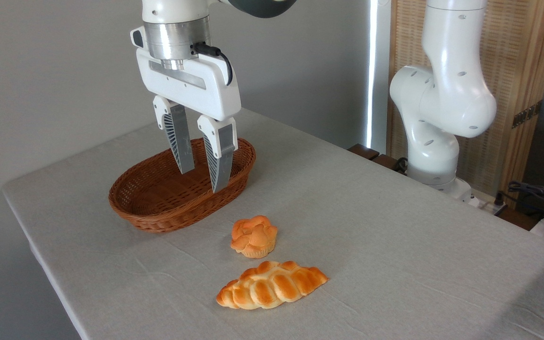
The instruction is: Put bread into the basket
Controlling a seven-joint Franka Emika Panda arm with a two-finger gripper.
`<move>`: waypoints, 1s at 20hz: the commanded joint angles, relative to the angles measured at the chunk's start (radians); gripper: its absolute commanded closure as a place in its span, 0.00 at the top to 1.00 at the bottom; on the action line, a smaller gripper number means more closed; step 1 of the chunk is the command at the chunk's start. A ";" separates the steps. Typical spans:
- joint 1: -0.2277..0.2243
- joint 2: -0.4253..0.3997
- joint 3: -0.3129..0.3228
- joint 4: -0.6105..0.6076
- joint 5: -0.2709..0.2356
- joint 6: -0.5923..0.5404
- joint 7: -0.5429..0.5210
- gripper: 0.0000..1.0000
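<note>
The bread, a small golden-orange bun with a knotted top and pale base, sits on the table just in front of the basket, to its right. The oval reddish-brown wicker basket lies at the left of the table with nothing in it. My gripper hangs above the basket's right half, fingers pointing down and open, holding nothing. The bun lies below and to the right of the fingertips, clear of them.
A longer braided loaf lies close in front of the bun. The grey tablecloth covers the table. The arm's white base stands at the back right, with cables beyond the table's right edge.
</note>
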State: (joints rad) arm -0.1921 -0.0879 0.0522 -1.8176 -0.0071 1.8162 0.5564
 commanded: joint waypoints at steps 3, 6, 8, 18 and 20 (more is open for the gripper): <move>0.155 0.004 -0.141 0.012 -0.042 -0.038 0.042 1.00; 0.149 0.016 -0.164 0.011 -0.044 -0.040 0.030 1.00; 0.143 0.023 -0.195 0.003 -0.044 -0.055 0.025 1.00; 0.148 0.008 -0.130 0.027 -0.071 -0.058 0.062 1.00; 0.148 0.008 -0.120 0.027 -0.071 -0.058 0.065 1.00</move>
State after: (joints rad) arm -0.0444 -0.0778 -0.0915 -1.8066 -0.0617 1.7762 0.5921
